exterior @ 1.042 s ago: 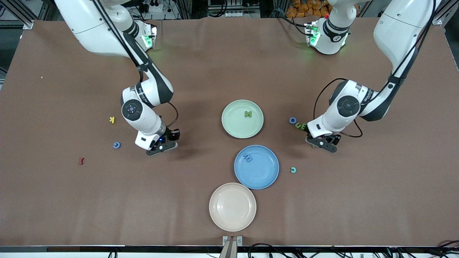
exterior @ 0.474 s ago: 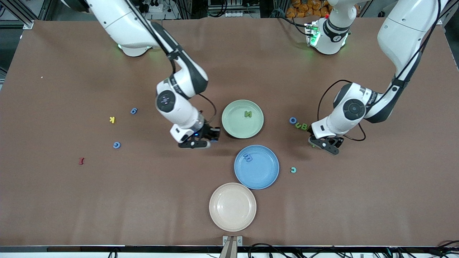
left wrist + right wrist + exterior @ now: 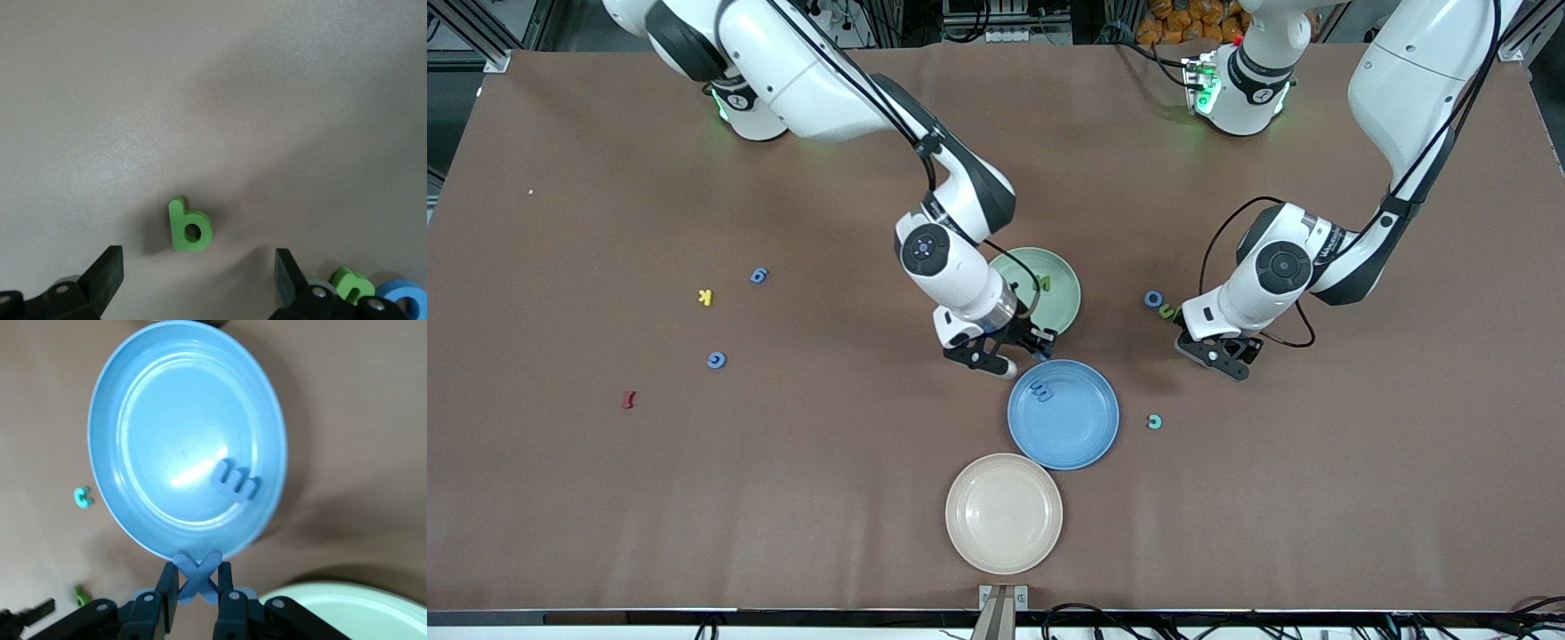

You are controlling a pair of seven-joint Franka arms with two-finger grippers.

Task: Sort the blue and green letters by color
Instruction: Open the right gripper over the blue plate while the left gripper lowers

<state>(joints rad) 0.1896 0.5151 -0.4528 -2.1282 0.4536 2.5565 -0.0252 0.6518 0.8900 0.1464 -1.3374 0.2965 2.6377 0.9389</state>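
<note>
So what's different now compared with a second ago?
The right gripper, shut on a blue X, has swung from the right arm's end of the table to the blue plate's rim. The left gripper barely shifted, open over a green b. Plates and loose letters stayed put.

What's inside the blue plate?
One blue letter lies in the blue plate. The right gripper holds a blue X over its rim, not inside. Nothing hides the plate's floor.
</note>
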